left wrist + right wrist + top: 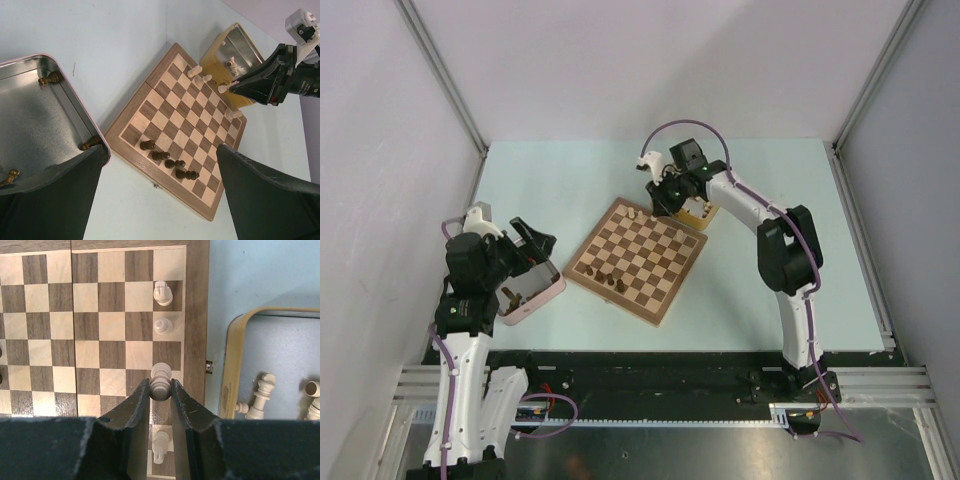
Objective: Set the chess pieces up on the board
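Across the pale blue-green tabletop [770, 290], boxed in by plain grey-white walls [620, 60] and aluminium posts [440, 75], the board [650, 270] lies turned at an angle. The right tool [160, 388] is pinched narrow on a pale pawn [161, 374] at the board's edge row. Whether it touches the wood I cannot tell. More pale pieces [162, 292] stand along that row, just beside the yellow tin [232, 370]. The left tool [160, 195] gapes wide, holding nothing, above the pink tin [30, 115] — dark pieces [50, 78] lie inside it, and four dark ones [167, 162] stand near the board's opposite edge.
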### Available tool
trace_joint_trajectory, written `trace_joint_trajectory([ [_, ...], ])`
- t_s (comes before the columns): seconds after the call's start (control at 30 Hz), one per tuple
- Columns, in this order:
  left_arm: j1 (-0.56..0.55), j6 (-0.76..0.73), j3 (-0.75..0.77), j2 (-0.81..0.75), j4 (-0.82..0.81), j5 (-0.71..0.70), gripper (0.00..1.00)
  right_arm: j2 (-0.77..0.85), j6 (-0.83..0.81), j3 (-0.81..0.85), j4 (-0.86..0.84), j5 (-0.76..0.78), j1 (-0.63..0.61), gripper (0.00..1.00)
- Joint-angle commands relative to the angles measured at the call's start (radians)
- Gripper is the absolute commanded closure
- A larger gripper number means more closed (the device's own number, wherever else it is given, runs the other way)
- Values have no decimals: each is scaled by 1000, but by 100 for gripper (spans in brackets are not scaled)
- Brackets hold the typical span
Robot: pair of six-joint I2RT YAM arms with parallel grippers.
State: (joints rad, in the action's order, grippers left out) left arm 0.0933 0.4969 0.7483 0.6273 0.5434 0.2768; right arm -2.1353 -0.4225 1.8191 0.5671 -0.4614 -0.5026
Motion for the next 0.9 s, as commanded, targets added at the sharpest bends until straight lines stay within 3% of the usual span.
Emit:
trace_joint_trajectory([
  [0.0,8,-4,-3,-14,-25,19,0,49,-19,2,-27,0,-14,87],
  [0.87,8,-3,-10,-21,-26,15,0,32,-58,-6,-23,52,-50,85],
])
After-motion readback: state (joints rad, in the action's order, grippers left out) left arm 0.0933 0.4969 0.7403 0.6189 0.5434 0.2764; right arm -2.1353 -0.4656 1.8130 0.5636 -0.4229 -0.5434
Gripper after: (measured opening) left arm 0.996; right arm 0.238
